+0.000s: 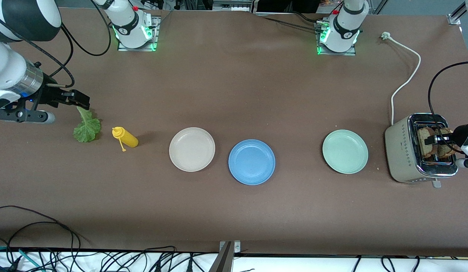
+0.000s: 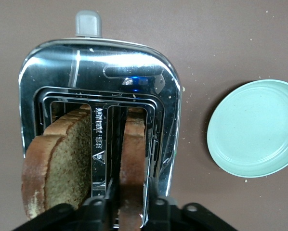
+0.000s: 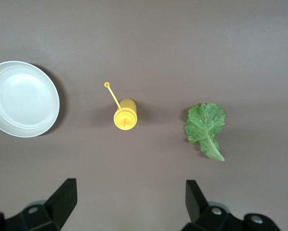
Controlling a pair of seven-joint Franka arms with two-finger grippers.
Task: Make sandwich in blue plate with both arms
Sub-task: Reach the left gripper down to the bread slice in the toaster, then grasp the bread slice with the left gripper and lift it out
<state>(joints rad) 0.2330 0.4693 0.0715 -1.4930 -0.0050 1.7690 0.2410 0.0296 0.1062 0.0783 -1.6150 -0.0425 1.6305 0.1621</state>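
Observation:
Two brown bread slices stand in the toaster (image 1: 398, 151) at the left arm's end of the table. My left gripper (image 1: 433, 140) (image 2: 132, 190) reaches down into it, its fingers closing around the slice (image 2: 133, 144) in the slot on the mint plate's side. The other slice (image 2: 62, 159) leans free in its slot. The blue plate (image 1: 251, 161) sits bare at mid-table. A green lettuce leaf (image 1: 86, 128) (image 3: 205, 126) lies flat at the right arm's end. My right gripper (image 1: 81, 100) (image 3: 129, 185) hovers open over the table by the leaf's stalk, holding nothing.
A yellow squeeze bottle (image 1: 125, 138) (image 3: 124, 114) lies beside the lettuce. A beige plate (image 1: 192, 149) (image 3: 22, 98) stands next to the blue one, and a mint plate (image 1: 345, 151) (image 2: 254, 127) by the toaster. The toaster's white cord (image 1: 406, 75) trails toward the left arm's base.

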